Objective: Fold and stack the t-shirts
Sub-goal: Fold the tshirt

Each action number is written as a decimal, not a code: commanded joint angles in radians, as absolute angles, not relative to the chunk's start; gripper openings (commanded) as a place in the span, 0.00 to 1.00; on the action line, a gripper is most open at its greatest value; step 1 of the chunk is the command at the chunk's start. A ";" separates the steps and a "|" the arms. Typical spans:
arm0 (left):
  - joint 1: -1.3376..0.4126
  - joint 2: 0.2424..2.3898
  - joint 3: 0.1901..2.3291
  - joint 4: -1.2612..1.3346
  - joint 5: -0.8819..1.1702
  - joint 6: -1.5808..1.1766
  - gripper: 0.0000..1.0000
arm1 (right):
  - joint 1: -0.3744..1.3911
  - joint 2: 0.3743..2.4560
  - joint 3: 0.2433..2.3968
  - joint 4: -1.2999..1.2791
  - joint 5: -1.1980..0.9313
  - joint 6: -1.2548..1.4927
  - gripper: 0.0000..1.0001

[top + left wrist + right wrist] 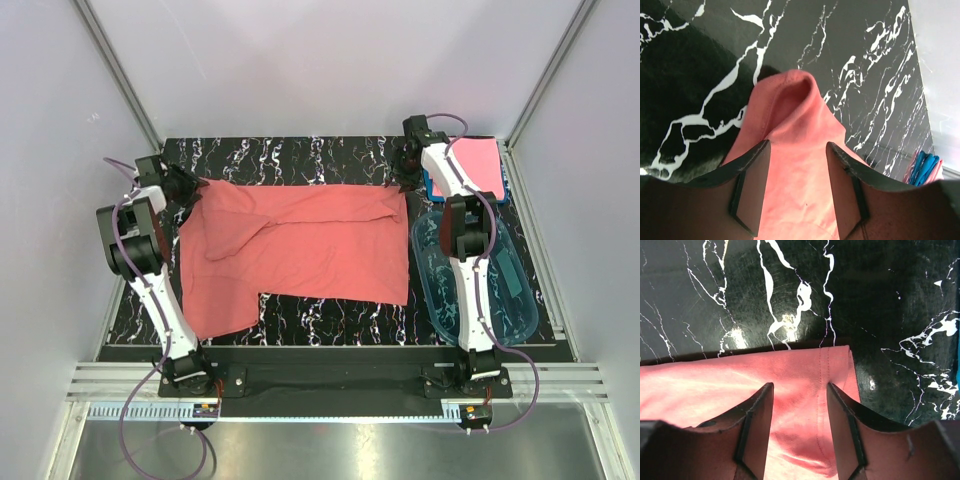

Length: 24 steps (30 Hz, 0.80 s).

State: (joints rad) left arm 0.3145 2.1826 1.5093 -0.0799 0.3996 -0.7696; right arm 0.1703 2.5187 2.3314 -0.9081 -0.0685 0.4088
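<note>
The salmon t-shirt (300,250) lies spread over the black marble table (300,160), part folded, with a sleeve hanging towards the front left. My left gripper (185,190) is at its far left corner, open, with its fingers either side of a raised fold of cloth (795,100). My right gripper (405,180) is at the far right corner, open, straddling the hem seam (822,390). The wrist views show each gripper (797,147) (800,387) with cloth between the fingers, not pinched. A folded pink t-shirt (475,165) rests on a folded blue one (504,186) at the back right.
A clear blue plastic tub (520,335) stands at the right, partly under the right arm, with a small green item (511,275) inside. White walls and metal posts close in the table. The folded stack also shows in the left wrist view (925,167).
</note>
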 commanded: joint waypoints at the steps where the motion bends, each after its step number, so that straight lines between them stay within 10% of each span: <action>1: 0.310 2.181 1.557 -0.011 0.403 -0.782 0.52 | 0.167 2.493 2.322 -0.888 -0.057 0.405 0.53; 24: 0.304 2.163 1.528 0.117 0.339 -0.746 0.43 | 0.129 2.419 2.223 -0.848 -0.163 0.374 0.41</action>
